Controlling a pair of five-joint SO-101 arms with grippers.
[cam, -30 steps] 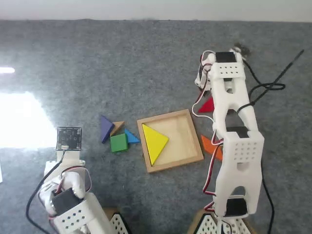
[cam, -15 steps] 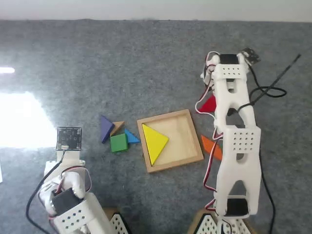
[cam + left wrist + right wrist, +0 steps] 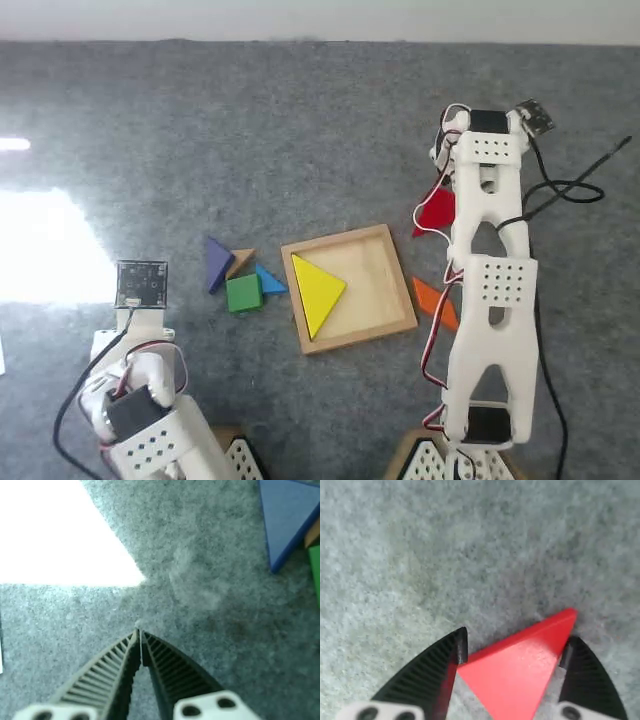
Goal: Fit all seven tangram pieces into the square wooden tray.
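Right gripper (image 3: 514, 645) pinches the red triangle (image 3: 520, 675) between its fingertips; left gripper (image 3: 139, 634) sits closed on nothing, blue triangle (image 3: 287, 515) ahead of it.

The table is covered by a grey felt-like cloth (image 3: 250, 120), rough, fibrous and matt. The square tray (image 3: 378, 285) is made of pale unpainted wood, smooth and matt. The yellow triangle (image 3: 316, 290), green square (image 3: 243, 293), blue triangle (image 3: 290, 515) and orange piece (image 3: 432, 300) are coated in flat, opaque paint. A smooth painted face with a faint sheen is seen on the red triangle (image 3: 520, 675). A small tan triangle (image 3: 240, 262) is left as bare wood. The right arm (image 3: 497, 300) is shelled in matt white plastic, perforated in places. Black ribbed plastic fingers (image 3: 427, 675) are fitted to the right gripper (image 3: 515, 642), and black ribbed ones (image 3: 110, 675) to the left gripper (image 3: 139, 632) too.
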